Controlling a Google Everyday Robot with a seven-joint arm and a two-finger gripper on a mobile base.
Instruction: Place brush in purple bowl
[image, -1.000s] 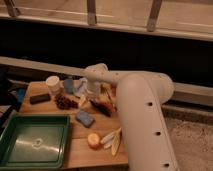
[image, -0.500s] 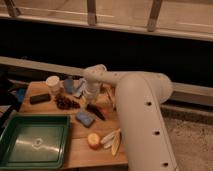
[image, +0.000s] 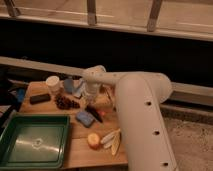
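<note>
Finds hand (image: 91, 101) clenched on brush (image: 96, 114) upper end, low at tabletop (image: 80, 142) centre; recommends lifting straight, guarding against pivot or slip, before carrying to purple bowl, not made out here.

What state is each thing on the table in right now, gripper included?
gripper: shut, low over the middle of the wooden table; whether it holds anything cannot be told.
white cup: standing upright.
black rectangular block: lying flat.
blue sponge: lying flat, just left of the gripper.
green plastic tray: right side up at the front left.
</note>
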